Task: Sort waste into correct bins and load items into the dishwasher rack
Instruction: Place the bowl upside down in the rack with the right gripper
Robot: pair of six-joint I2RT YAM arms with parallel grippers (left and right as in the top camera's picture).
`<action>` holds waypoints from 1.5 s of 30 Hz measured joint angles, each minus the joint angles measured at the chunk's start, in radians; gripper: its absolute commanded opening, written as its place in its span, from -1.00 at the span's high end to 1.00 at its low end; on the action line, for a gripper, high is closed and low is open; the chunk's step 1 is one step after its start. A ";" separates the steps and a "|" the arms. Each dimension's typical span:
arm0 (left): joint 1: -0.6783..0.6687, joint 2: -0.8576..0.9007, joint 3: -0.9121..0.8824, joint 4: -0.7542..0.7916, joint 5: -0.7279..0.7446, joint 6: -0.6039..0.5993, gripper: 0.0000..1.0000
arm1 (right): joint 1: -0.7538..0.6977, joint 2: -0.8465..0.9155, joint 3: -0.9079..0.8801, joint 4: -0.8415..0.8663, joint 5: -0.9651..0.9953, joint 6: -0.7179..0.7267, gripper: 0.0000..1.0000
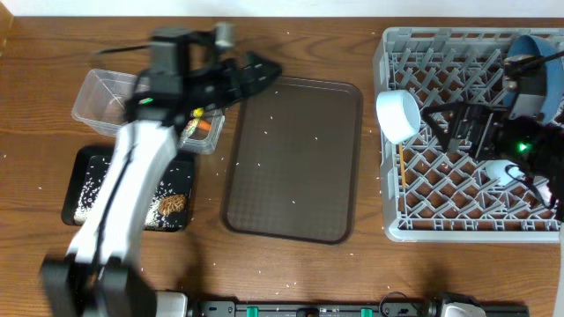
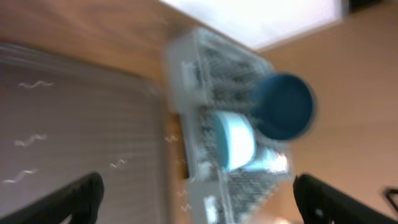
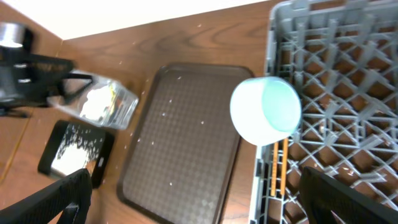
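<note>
My left gripper [image 1: 261, 79] is open and empty above the brown serving tray's far-left corner; its view is blurred [image 2: 199, 205]. My right gripper [image 1: 445, 123] is open and empty over the grey dishwasher rack [image 1: 401, 220], right of the white bowl [image 1: 398, 114]. The bowl lies on its side at the rack's left edge [image 3: 267, 112]. The dark blue dish [image 1: 542, 62] stands at the rack's far right. A small pale cup [image 1: 498, 172] lies under the right arm. The clear tub [image 1: 101, 97] holds the carrot [image 1: 204, 127] and wrapper [image 1: 196, 113]. The black tray [image 1: 75, 202] holds rice and the brown lump [image 1: 174, 203]. The pink cup is hidden.
The brown serving tray [image 1: 295, 158] lies in the middle with a few rice grains on it. More grains are scattered on the wooden table. Orange sticks [image 3: 277, 168] lie in the rack's near-left part. The left arm stretches over the black tray and tub.
</note>
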 measured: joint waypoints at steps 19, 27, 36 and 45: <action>0.076 -0.526 0.003 -0.761 -0.789 0.417 -0.96 | 0.194 0.000 0.000 -0.004 0.005 -0.006 -0.99; 0.076 -0.523 0.003 -0.761 -0.819 0.421 -0.95 | 0.194 0.000 0.000 -0.059 0.004 -0.006 -0.99; 0.076 -0.522 0.003 -0.761 -0.823 0.421 -0.96 | 0.194 -0.009 0.000 -0.199 0.050 -0.023 -0.98; 0.076 -0.520 0.003 -0.761 -0.825 0.421 -0.96 | 0.219 -0.200 -0.003 -0.082 0.147 -0.289 -0.99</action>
